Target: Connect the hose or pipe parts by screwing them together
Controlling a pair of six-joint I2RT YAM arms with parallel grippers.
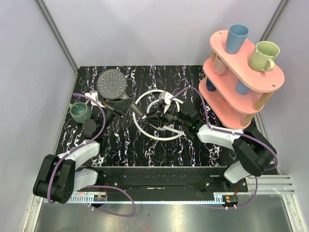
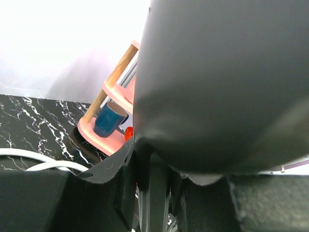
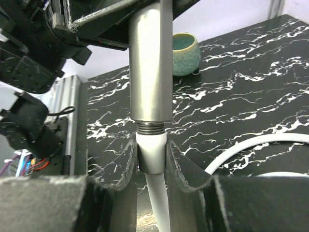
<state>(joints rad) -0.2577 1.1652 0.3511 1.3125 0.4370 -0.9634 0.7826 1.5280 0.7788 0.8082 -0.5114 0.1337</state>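
Note:
The dark grey shower head (image 1: 112, 84) lies face up at the table's back left. Its straight handle (image 1: 131, 107) points right toward the coiled white hose (image 1: 145, 131). My left gripper (image 1: 118, 107) is shut on the handle near the head. In the left wrist view the head's back (image 2: 222, 82) fills the frame and the handle (image 2: 155, 193) runs down between the fingers. My right gripper (image 3: 151, 154) is shut on the hose's white end fitting (image 3: 151, 150). The fitting sits against the threaded tip (image 3: 150, 128) of the silver-grey handle (image 3: 149, 63), with several threads showing.
A teal cup (image 1: 80, 112) stands at the left, close to the left arm. A pink tiered rack (image 1: 251, 84) with a blue cup (image 1: 236, 37) and a green mug (image 1: 263, 55) fills the back right corner. Purple cables loop along both arms.

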